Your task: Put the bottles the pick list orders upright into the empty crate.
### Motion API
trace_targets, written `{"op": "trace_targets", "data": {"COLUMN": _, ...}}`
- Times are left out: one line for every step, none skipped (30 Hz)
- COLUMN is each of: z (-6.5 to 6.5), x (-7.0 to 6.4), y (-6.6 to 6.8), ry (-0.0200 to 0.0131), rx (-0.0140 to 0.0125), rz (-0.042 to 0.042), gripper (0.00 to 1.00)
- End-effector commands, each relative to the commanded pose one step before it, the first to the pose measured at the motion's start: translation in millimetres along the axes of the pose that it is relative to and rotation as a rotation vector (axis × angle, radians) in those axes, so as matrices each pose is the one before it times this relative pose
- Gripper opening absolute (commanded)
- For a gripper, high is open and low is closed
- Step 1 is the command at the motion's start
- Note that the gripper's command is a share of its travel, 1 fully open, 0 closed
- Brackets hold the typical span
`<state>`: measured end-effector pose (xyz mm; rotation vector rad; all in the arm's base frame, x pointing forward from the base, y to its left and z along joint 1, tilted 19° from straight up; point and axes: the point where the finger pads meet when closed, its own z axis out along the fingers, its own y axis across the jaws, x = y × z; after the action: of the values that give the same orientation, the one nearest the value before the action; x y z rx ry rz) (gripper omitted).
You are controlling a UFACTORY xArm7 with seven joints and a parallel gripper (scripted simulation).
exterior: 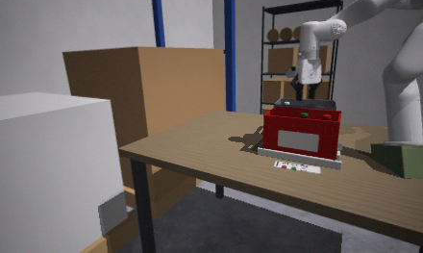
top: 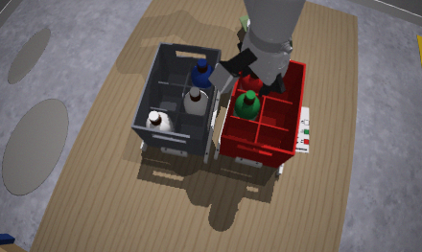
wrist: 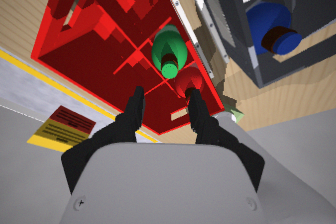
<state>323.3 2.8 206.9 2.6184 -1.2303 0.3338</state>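
Note:
The red crate (top: 264,117) holds a green-label bottle (top: 247,104) and a red-label bottle (top: 249,80), both upright in neighbouring cells. In the wrist view the green bottle (wrist: 167,52) and red bottle (wrist: 190,82) stand below my gripper (wrist: 167,96). My gripper is open and holds nothing. In the side view it (exterior: 306,90) hangs above the red crate (exterior: 300,134). The grey crate (top: 179,100) holds a blue-label bottle (top: 202,74) and two white-label bottles (top: 195,100) (top: 158,122). The pick list (top: 303,136) lies right of the red crate; its marks are too small to count.
A green box (exterior: 399,158) sits on the table near the arm's base. Both crates rest on light base frames, side by side. Large cardboard boxes and a shelf stand beyond the table.

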Motion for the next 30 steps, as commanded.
{"op": "trace_targets", "data": {"z": -1.37, "x": 0.67, "y": -0.99, "ry": 0.00227, "rx": 0.00318, "rz": 0.00003, "gripper": 0.65}}
{"op": "trace_targets", "data": {"z": 0.00, "x": 0.00, "y": 0.00, "ry": 0.00000, "rx": 0.00000, "rz": 0.00000, "gripper": 0.65}}
{"op": "trace_targets", "data": {"z": 0.00, "x": 0.00, "y": 0.00, "ry": 0.00000, "rx": 0.00000, "rz": 0.00000, "gripper": 0.65}}
{"op": "trace_targets", "data": {"z": 0.00, "x": 0.00, "y": 0.00, "ry": 0.00000, "rx": 0.00000, "rz": 0.00000, "gripper": 0.65}}
{"op": "trace_targets", "data": {"z": 0.00, "x": 0.00, "y": 0.00, "ry": 0.00000, "rx": 0.00000, "rz": 0.00000, "gripper": 0.65}}
{"op": "trace_targets", "data": {"z": 0.00, "x": 0.00, "y": 0.00, "ry": 0.00000, "rx": 0.00000, "rz": 0.00000, "gripper": 0.65}}
{"op": "trace_targets", "data": {"z": 0.00, "x": 0.00, "y": 0.00, "ry": 0.00000, "rx": 0.00000, "rz": 0.00000, "gripper": 0.65}}
{"op": "trace_targets", "data": {"z": 0.00, "x": 0.00, "y": 0.00, "ry": 0.00000, "rx": 0.00000, "rz": 0.00000, "gripper": 0.65}}
{"op": "trace_targets", "data": {"z": 0.00, "x": 0.00, "y": 0.00, "ry": 0.00000, "rx": 0.00000, "rz": 0.00000, "gripper": 0.65}}
{"op": "trace_targets", "data": {"z": 0.00, "x": 0.00, "y": 0.00, "ry": 0.00000, "rx": 0.00000, "rz": 0.00000, "gripper": 0.65}}
{"op": "trace_targets", "data": {"z": 0.00, "x": 0.00, "y": 0.00, "ry": 0.00000, "rx": 0.00000, "rz": 0.00000, "gripper": 0.65}}
{"op": "trace_targets", "data": {"z": 0.00, "x": 0.00, "y": 0.00, "ry": 0.00000, "rx": 0.00000, "rz": 0.00000, "gripper": 0.65}}
{"op": "trace_targets", "data": {"z": 0.00, "x": 0.00, "y": 0.00, "ry": 0.00000, "rx": 0.00000, "rz": 0.00000, "gripper": 0.65}}
{"op": "trace_targets", "data": {"z": 0.00, "x": 0.00, "y": 0.00, "ry": 0.00000, "rx": 0.00000, "rz": 0.00000, "gripper": 0.65}}
{"op": "trace_targets", "data": {"z": 0.00, "x": 0.00, "y": 0.00, "ry": 0.00000, "rx": 0.00000, "rz": 0.00000, "gripper": 0.65}}
{"op": "trace_targets", "data": {"z": 0.00, "x": 0.00, "y": 0.00, "ry": 0.00000, "rx": 0.00000, "rz": 0.00000, "gripper": 0.65}}
{"op": "trace_targets", "data": {"z": 0.00, "x": 0.00, "y": 0.00, "ry": 0.00000, "rx": 0.00000, "rz": 0.00000, "gripper": 0.65}}
{"op": "trace_targets", "data": {"z": 0.00, "x": 0.00, "y": 0.00, "ry": 0.00000, "rx": 0.00000, "rz": 0.00000, "gripper": 0.65}}
{"op": "trace_targets", "data": {"z": -0.07, "x": 5.37, "y": 5.05, "ry": 0.00016, "rx": 0.00008, "rz": 0.00001, "gripper": 0.65}}
{"op": "trace_targets", "data": {"z": 0.00, "x": 3.82, "y": 3.24, "ry": 0.00004, "rx": -0.00003, "rz": 0.00000, "gripper": 0.65}}
{"op": "trace_targets", "data": {"z": 0.00, "x": 3.82, "y": 3.25, "ry": 0.00004, "rx": -0.00003, "rz": 0.00000, "gripper": 0.65}}
{"op": "trace_targets", "data": {"z": 0.00, "x": 3.82, "y": 3.25, "ry": 0.00004, "rx": -0.00003, "rz": 0.00000, "gripper": 0.65}}
{"op": "trace_targets", "data": {"z": 0.00, "x": 3.82, "y": 3.25, "ry": 0.00004, "rx": -0.00003, "rz": 0.00000, "gripper": 0.65}}
{"op": "trace_targets", "data": {"z": 0.00, "x": 3.82, "y": 3.25, "ry": 0.00004, "rx": -0.00003, "rz": 0.00000, "gripper": 0.65}}
{"op": "trace_targets", "data": {"z": 0.00, "x": 3.82, "y": 3.25, "ry": 0.00004, "rx": -0.00003, "rz": 0.00000, "gripper": 0.65}}
{"op": "trace_targets", "data": {"z": 0.00, "x": 3.82, "y": 3.25, "ry": 0.00004, "rx": -0.00003, "rz": 0.00000, "gripper": 0.65}}
{"op": "trace_targets", "data": {"z": 0.00, "x": 3.83, "y": 3.25, "ry": 0.00004, "rx": -0.00003, "rz": 0.00000, "gripper": 0.65}}
{"op": "trace_targets", "data": {"z": 0.00, "x": 3.83, "y": 3.25, "ry": 0.00004, "rx": -0.00003, "rz": 0.00000, "gripper": 0.65}}
{"op": "trace_targets", "data": {"z": 0.00, "x": 3.83, "y": 3.25, "ry": 0.00004, "rx": -0.00003, "rz": 0.00000, "gripper": 0.65}}
{"op": "trace_targets", "data": {"z": 0.00, "x": 3.83, "y": 3.25, "ry": 0.00004, "rx": -0.00003, "rz": 0.00000, "gripper": 0.65}}
